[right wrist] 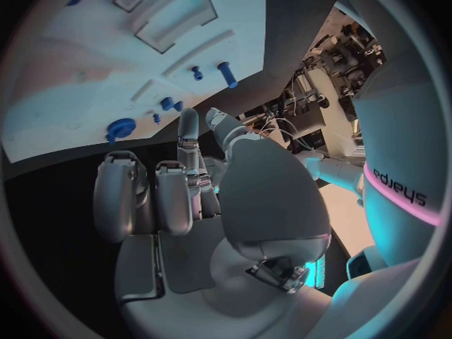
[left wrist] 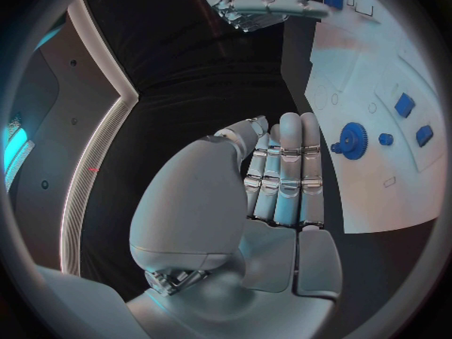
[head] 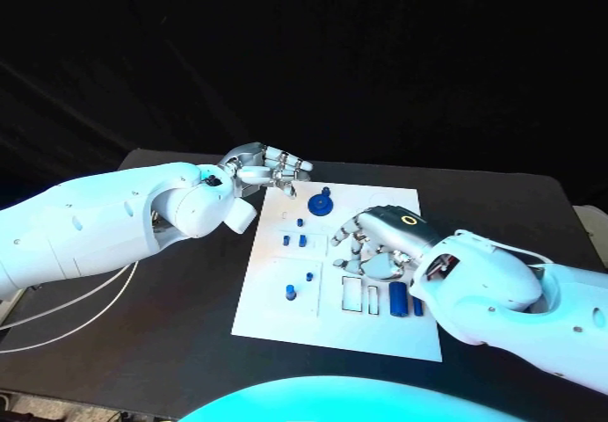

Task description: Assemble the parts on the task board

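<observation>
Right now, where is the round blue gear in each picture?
Head view: the blue gear sits near the far edge of the white task board, beside the left hand.
Left wrist view: the gear is just past the left hand's fingertips.
Right wrist view: the gear lies above the right hand.
Shared landmark: the white task board.

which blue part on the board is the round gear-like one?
The blue gear at the far end of the task board, nearest the left hand. It is a toothed disc; the other parts are small pegs and blocks.
</observation>
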